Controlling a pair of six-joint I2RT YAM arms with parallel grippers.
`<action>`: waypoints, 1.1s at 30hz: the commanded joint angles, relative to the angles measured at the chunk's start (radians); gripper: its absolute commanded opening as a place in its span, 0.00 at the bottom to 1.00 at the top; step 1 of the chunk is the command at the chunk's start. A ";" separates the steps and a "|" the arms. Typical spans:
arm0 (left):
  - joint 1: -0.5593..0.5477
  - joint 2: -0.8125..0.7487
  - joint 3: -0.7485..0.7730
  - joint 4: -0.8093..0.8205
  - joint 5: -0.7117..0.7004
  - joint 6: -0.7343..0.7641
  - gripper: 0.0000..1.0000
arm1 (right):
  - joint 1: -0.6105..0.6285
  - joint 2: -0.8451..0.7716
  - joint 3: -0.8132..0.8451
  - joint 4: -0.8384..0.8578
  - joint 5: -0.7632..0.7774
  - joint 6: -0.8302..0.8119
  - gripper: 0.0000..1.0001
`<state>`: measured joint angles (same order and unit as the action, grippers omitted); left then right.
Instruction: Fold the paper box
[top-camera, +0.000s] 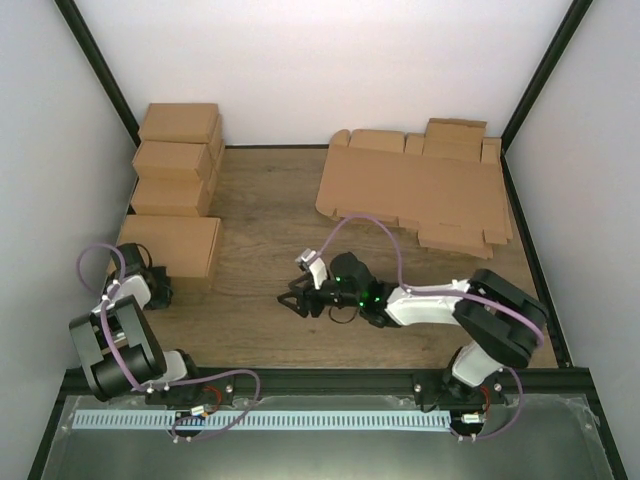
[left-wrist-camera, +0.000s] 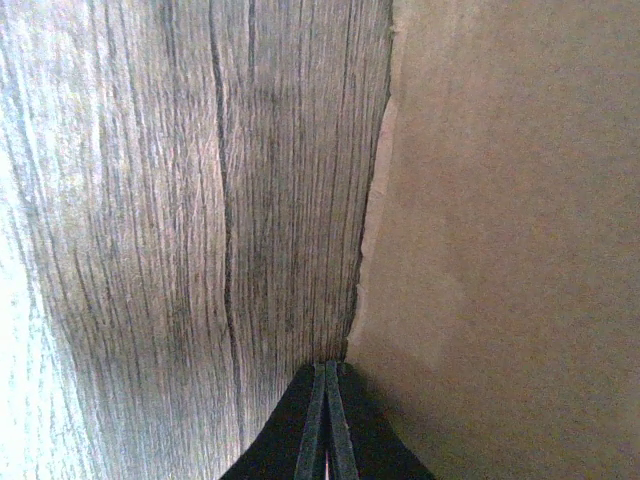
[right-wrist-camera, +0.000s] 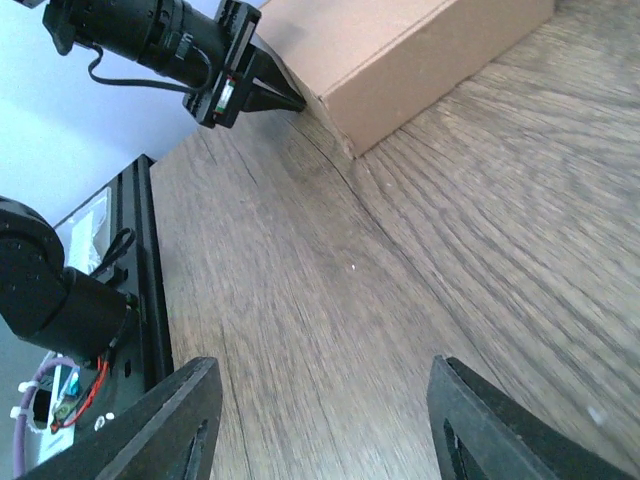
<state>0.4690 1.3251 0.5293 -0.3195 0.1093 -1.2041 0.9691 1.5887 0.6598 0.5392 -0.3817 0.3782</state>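
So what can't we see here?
Top view: sheet count in the flat cardboard stack; layers overlap from above.
Top view: whether the folded boxes at left hide more beneath.
Left wrist: nearest folded box runs off the right edge.
Right wrist: that box cut off at the top edge.

4 boxes (top-camera: 175, 160) left, flat cardboard (top-camera: 415, 190) right

The left arm (top-camera: 118, 345) is folded tight over its base, elbow raised and wrist turned forward and to the right. The left claw (left-wrist-camera: 327, 385) has its fingers pressed together with nothing between them. The right arm (top-camera: 440, 303) reaches leftward from its bent elbow, forearm nearly level, and the right claw (right-wrist-camera: 325, 375) stands spread and empty.
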 joint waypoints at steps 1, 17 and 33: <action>0.001 0.007 0.027 0.073 -0.006 -0.019 0.04 | 0.001 -0.104 -0.065 -0.034 0.100 -0.005 0.60; 0.001 -0.331 0.058 -0.115 -0.085 0.222 0.49 | -0.125 -0.549 -0.220 -0.329 0.364 -0.058 0.98; -0.314 -0.469 0.137 -0.129 -0.086 0.569 0.90 | -0.763 -0.645 -0.240 -0.403 0.243 0.103 1.00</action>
<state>0.2367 0.8555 0.6220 -0.4538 0.1219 -0.7013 0.3260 0.9489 0.4213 0.1383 -0.0994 0.4026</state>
